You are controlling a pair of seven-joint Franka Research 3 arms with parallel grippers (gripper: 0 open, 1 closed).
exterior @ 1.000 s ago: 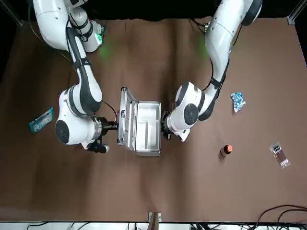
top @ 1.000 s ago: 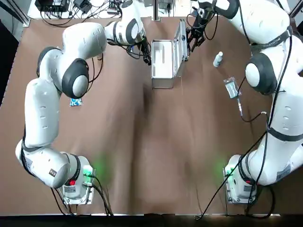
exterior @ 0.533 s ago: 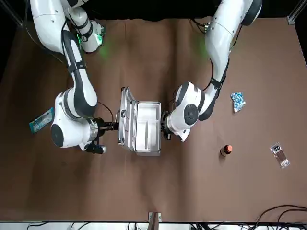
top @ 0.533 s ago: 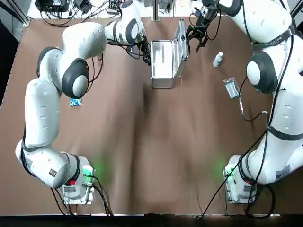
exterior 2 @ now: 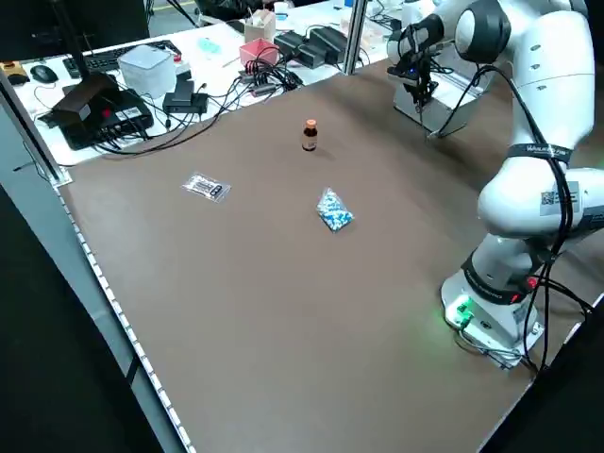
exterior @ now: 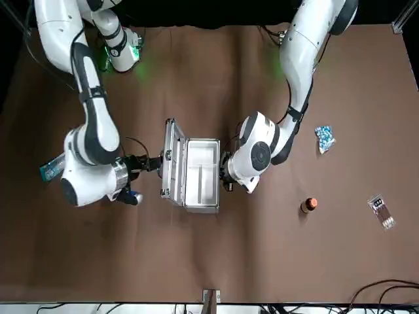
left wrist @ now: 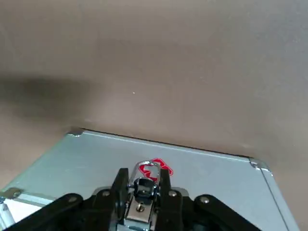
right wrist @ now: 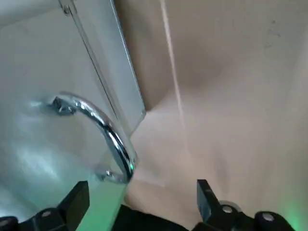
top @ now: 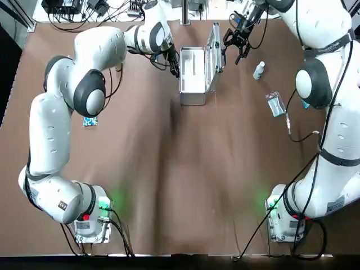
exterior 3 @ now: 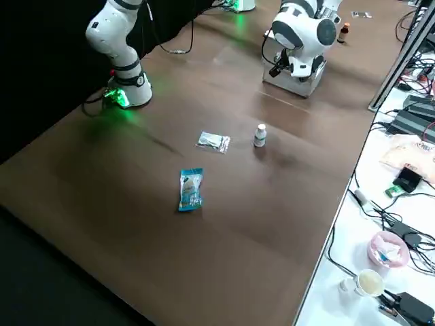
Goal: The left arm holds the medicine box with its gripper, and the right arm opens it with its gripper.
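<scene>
Packet (top: pixel 90 121), blue and white, lies farthest left on the brown table (top: pixel 185 169) in the top view, well apart from everything else.

Next we come to the left gripper (top: pixel 175 67), which reaches across to the far middle of the table and meets the left wall of the box (top: pixel 193 99). In its wrist view we see both fingers (left wrist: pixel 119 185) pressed in on the small metal latch (left wrist: pixel 141 190) on that wall, pinching it between them.

The box sits flat on the table near the far edge, between the two grippers. It is open, with its white inside showing from above. Its lid (top: pixel 214 48) stands close to upright along the box's right side.

Just right of the lid we find the right gripper (top: pixel 234 47), facing the lid's outer face. Its fingers (right wrist: pixel 73 201) are spread wide and grip nothing. In its wrist view the lid's chrome handle (right wrist: pixel 103 130) sits out ahead of them.

Farther right, a white bottle (top: pixel 259 70) stands upright near that gripper. A clear sachet (top: pixel 274 104) lies flat a little nearer the robot, beside the right arm.
</scene>
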